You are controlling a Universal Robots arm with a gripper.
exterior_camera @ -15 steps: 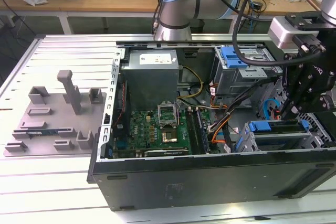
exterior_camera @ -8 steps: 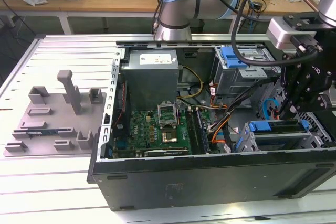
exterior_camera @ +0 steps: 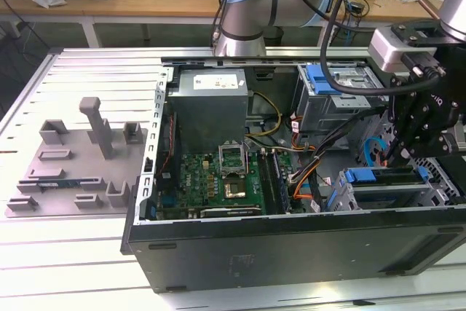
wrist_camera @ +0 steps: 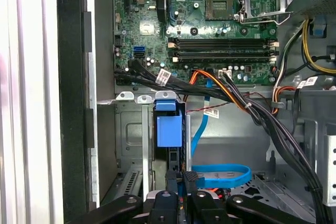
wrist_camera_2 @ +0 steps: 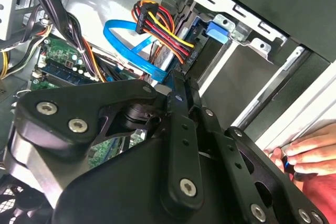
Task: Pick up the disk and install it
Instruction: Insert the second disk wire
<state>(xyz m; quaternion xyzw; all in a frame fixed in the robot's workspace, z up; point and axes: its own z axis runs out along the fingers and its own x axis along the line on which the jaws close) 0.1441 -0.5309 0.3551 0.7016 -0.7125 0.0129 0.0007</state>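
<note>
A black gripper hangs inside an open computer case, at the exterior view's right, over the drive bay. Its fingers are clenched on the edge of the disk, which stands edge-on in the bay slot, blue bracket uppermost. A person's hands are beyond the case edge.
</note>
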